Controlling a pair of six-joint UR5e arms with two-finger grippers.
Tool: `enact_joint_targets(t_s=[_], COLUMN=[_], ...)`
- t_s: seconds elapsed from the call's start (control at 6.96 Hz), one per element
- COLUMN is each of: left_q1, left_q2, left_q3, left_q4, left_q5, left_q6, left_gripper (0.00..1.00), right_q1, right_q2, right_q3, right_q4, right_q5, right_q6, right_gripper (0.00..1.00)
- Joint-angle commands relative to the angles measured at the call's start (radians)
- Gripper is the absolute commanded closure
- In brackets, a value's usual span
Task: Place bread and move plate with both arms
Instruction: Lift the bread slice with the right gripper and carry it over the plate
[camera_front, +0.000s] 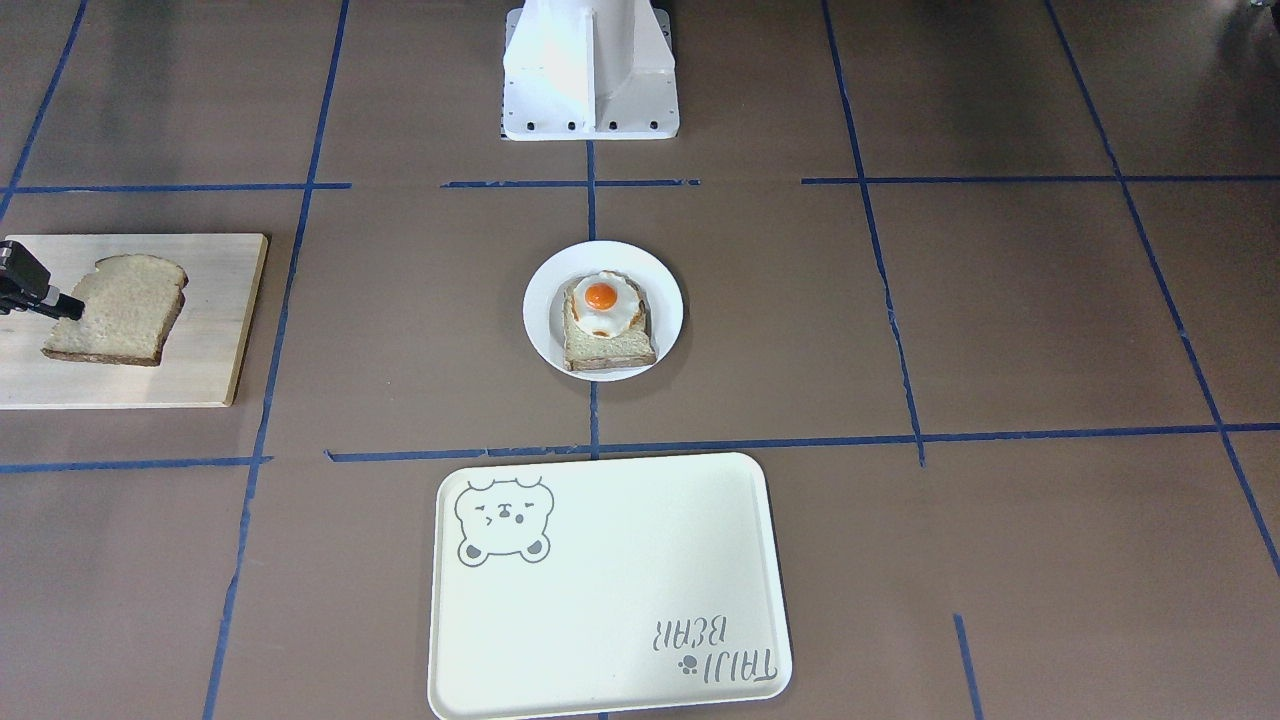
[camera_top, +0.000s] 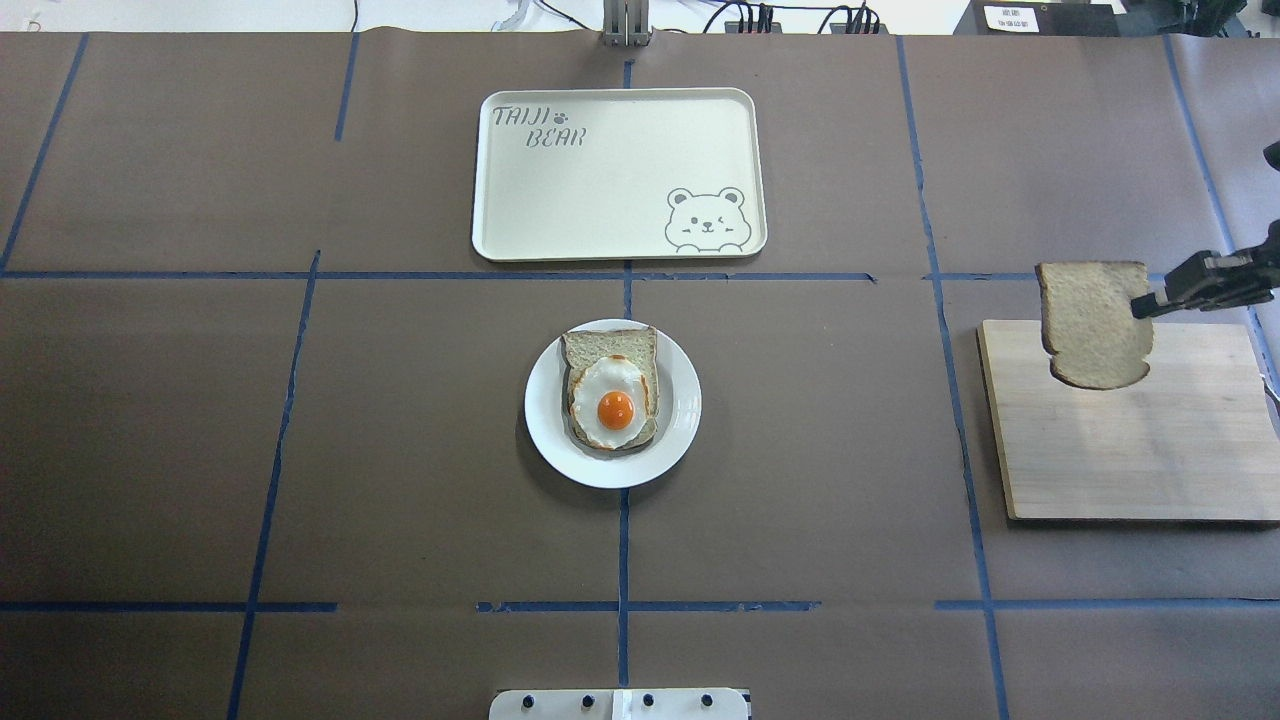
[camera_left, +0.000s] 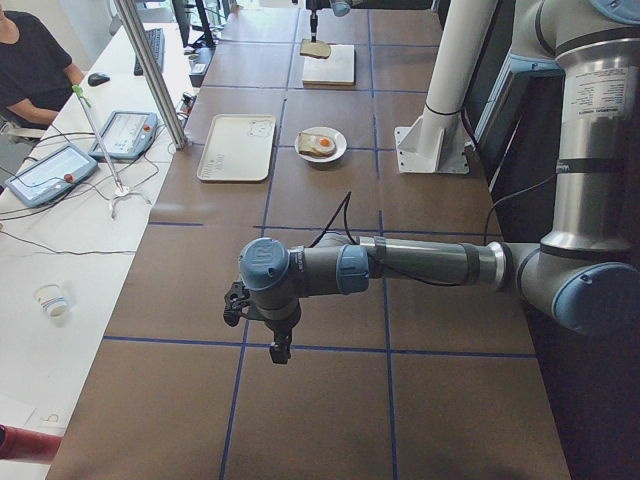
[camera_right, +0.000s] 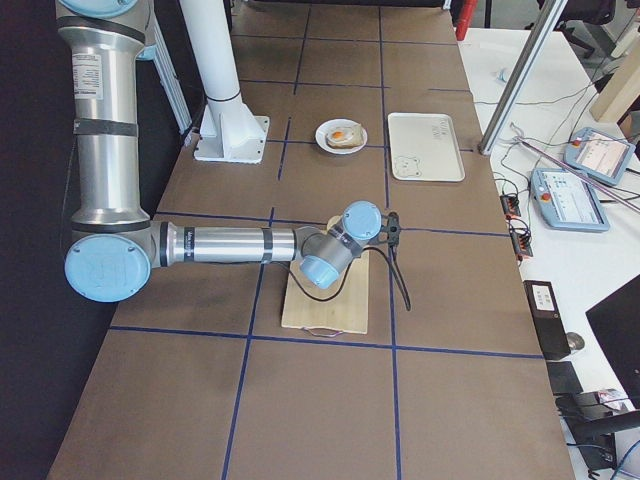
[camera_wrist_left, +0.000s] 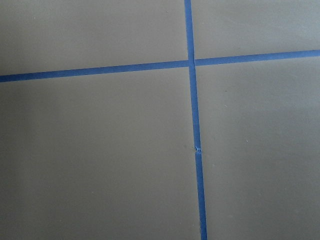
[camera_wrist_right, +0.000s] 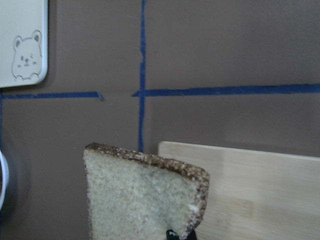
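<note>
**Right gripper** (camera_top: 1146, 303): a black two-finger tool entering at the right edge of the overhead view. Its fingers are clamped on one edge of the plain pale-brown bread slice with dark crust (camera_top: 1095, 325).

**Held slice:** it hangs clear of the rectangular light wooden board (camera_top: 1130, 450). Overhead, it overlaps the board's upper-left corner and runs past the board's top edge. The front-facing view puts the same slice at the left of the frame, wholly inside the board's outline. The right wrist view shows only its crumb and crust at lower centre, with the board at lower right. The fingers are barely visible there, at the bottom edge.

**Small round white plate** (camera_top: 548, 425): at the centre of the overhead frame, well apart from the held slice. It carries a second bread slice topped with a fried egg (camera_top: 615, 405). The cream rectangular tray with a bear drawing (camera_top: 620, 200) lies above it in that frame.

**Left gripper** (camera_left: 280, 352): seen only in the left side view, at lower centre, pointing down over the brown table surface (camera_wrist_left: 100, 150). I cannot tell whether its fingers are apart or together. The left wrist view shows only that surface and blue tape lines (camera_wrist_left: 192, 125).
</note>
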Motion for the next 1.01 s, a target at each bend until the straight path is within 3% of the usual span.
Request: enact_joint_targets(t_s=[0.0, 0.29, 0.57, 0.72, 0.86], left_q1=[0.0, 0.0, 0.0, 0.0, 0.0], left_q2=[-0.003, -0.003, -0.005, -0.006, -0.006], left_q3=[0.0, -0.002, -0.002, 0.0, -0.001], left_q4=[0.0, 0.0, 0.0, 0.0, 0.0], left_q5=[0.0, -0.002, -0.003, -0.003, -0.003], left_q6=[-0.001, -0.02, -0.02, -0.02, -0.021], left_gripper=[0.0, 0.0, 0.0, 0.0, 0.0], right_q1=[-0.027, -0.145, -0.34, -0.471, -0.566], right_q2=[0.139, 0.284, 0.435, 0.481, 0.518], right_q3=[-0.006, -0.004, 0.008, 0.019, 0.019], right_q4=[-0.001, 0.0, 0.003, 0.003, -0.003], right_q5=[0.014, -0.018, -0.247, -0.43, -0.552], right_q6=[0.147, 0.311, 0.528, 0.581, 0.6], right_gripper=[1.0, 1.0, 1.0, 1.0, 1.0])
